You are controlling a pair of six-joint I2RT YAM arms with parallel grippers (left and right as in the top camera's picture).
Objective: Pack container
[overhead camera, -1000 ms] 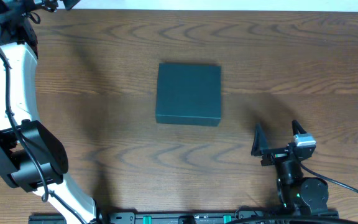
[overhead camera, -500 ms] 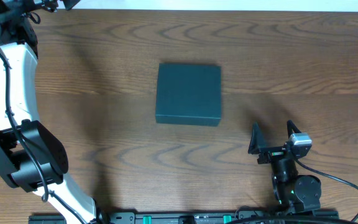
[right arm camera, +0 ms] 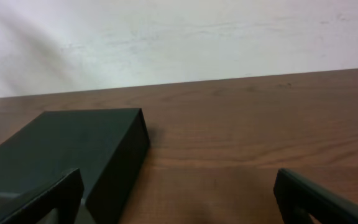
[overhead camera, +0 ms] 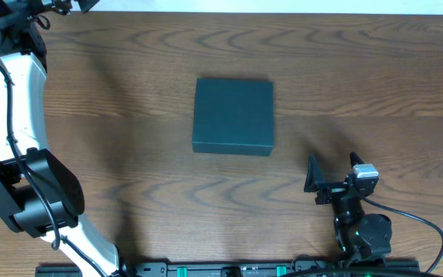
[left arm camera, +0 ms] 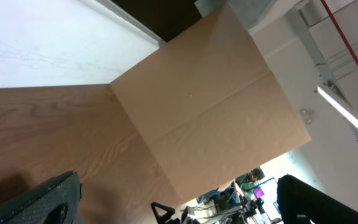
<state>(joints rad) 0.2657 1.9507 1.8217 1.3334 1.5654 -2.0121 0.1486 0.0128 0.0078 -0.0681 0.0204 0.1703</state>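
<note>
A closed dark teal container (overhead camera: 233, 115) sits on the table (overhead camera: 129, 92), the right pincer (overhead camera: 331, 161) gaping empty to its near right, the left pincer (left arm camera: 179, 202) likewise spread wide, holding nothing.

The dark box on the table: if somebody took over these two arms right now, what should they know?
Left gripper: open, empty, up at the far left corner of the table, well away from the container.
Right gripper: open, empty, near the front edge, to the right of the container.
Container: mid-table, lid shut, untouched.
Done: nothing visible.
Left: open the lid and pack it; no items to pack are in view.
</note>
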